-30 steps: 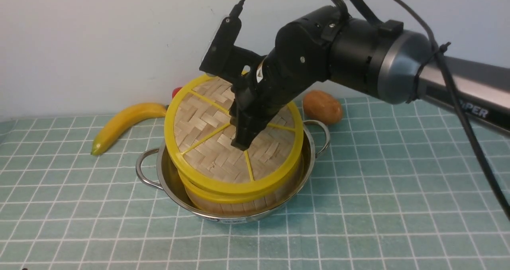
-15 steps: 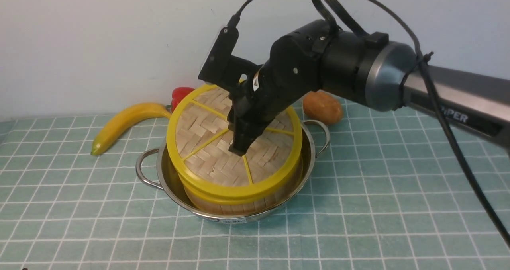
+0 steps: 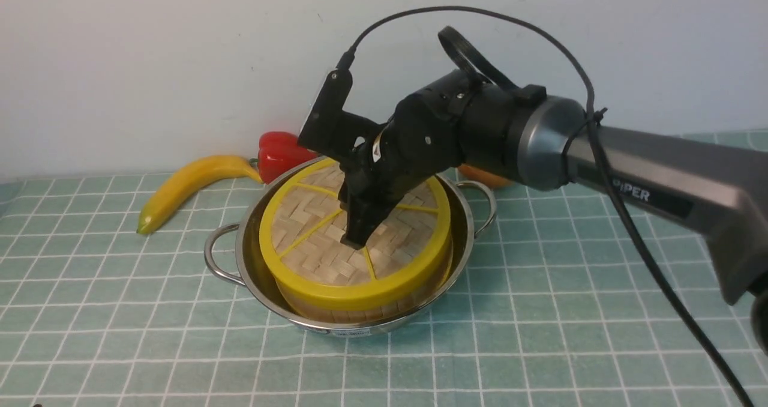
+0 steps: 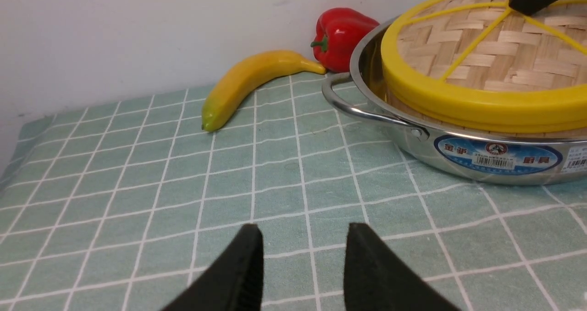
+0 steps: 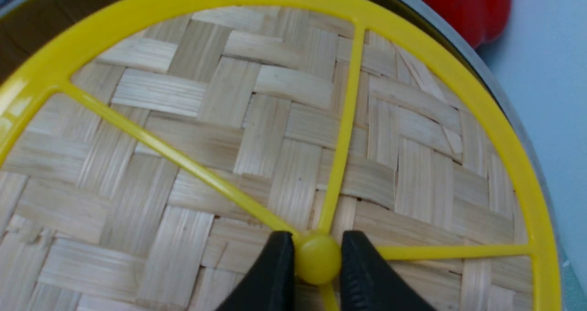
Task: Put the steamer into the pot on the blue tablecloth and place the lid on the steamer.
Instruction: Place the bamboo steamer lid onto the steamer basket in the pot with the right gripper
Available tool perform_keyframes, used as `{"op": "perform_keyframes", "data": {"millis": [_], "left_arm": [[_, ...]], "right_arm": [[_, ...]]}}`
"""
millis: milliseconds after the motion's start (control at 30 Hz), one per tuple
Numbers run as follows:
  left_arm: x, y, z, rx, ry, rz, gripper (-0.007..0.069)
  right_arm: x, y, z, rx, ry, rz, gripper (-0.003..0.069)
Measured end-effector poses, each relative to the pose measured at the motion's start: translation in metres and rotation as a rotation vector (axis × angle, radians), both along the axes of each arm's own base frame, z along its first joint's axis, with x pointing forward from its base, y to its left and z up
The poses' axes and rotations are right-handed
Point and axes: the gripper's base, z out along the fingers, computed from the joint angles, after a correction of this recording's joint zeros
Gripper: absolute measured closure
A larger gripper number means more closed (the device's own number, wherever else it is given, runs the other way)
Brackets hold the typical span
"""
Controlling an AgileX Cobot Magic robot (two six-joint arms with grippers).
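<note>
Two stacked pieces fill the pot (image 3: 354, 320): the steamer (image 3: 360, 308) sits inside it, and the lid (image 3: 312, 251) rests level on top. Your right gripper (image 5: 317, 260) pinches the lid's yellow hub (image 5: 318, 258). Your left gripper (image 4: 302, 265) hangs partly open and empty over the blue tablecloth (image 3: 540, 335), near-left of the pot. Placing looks finished; next, spread the right jaws and lift straight up, so the lid isn't dragged.

You've got the wide shiny stainless-steel pot (image 3: 252, 275) w/ two loop handles sitting on the pale teal-blue gridded tablecloth (image 3: 540, 311). Round bamboo steamer basket (image 3: 324, 308) sits inside it, upright. Flat woven-bamboo lid w/ yellow rim & spokes (image 3: 318, 257) lies level on top.
</note>
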Motion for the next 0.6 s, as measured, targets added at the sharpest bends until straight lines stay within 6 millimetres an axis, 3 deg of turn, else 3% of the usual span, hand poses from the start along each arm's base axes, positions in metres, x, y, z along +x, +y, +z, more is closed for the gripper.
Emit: {"op": "perform_keyframes", "data": {"millis": [67, 167, 200, 233, 300, 333, 367, 433, 567, 600], "left_arm": [[0.0, 0.0, 0.0, 0.0, 0.0, 0.0, 0.0382], [0.0, 0.0, 0.0, 0.0, 0.0, 0.0, 0.0382], [0.0, 0.0, 0.0, 0.0, 0.0, 0.0, 0.0382], [0.0, 0.0, 0.0, 0.0, 0.0, 0.0, 0.0382], [0.0, 0.0, 0.0, 0.0, 0.0, 0.0, 0.0382], [0.0, 0.0, 0.0, 0.0, 0.0, 0.0, 0.0382], [0.0, 0.0, 0.0, 0.0, 0.0, 0.0, 0.0382], [0.0, 0.0, 0.0, 0.0, 0.0, 0.0, 0.0382], [0.0, 0.0, 0.0, 0.0, 0.0, 0.0, 0.0382], [0.0, 0.0, 0.0, 0.0, 0.0, 0.0, 0.0382]], "right_arm": [[0.0, 0.0, 0.001, 0.003, -0.006, 0.002, 0.051], [0.002, 0.001, 0.002, 0.018, -0.022, -0.002, 0.044], [0.002, 0.002, 0.003, 0.035, -0.03, -0.011, 0.0396], [0.003, 0.002, 0.003, 0.046, -0.027, -0.029, 0.0278], [0.003, 0.002, 0.003, 0.046, -0.029, -0.035, 0.0212], [0.003, -0.001, 0.01, 0.045, -0.038, -0.052, 0.0096], [0.003, -0.001, 0.011, 0.045, -0.039, -0.054, 0.0096], [0.0, -0.007, 0.029, 0.05, -0.067, -0.076, 0.002], [-0.011, -0.02, 0.086, 0.144, -0.156, -0.125, 0.0032], [-0.012, -0.02, 0.089, 0.155, -0.161, -0.129, 0.0036]]}}
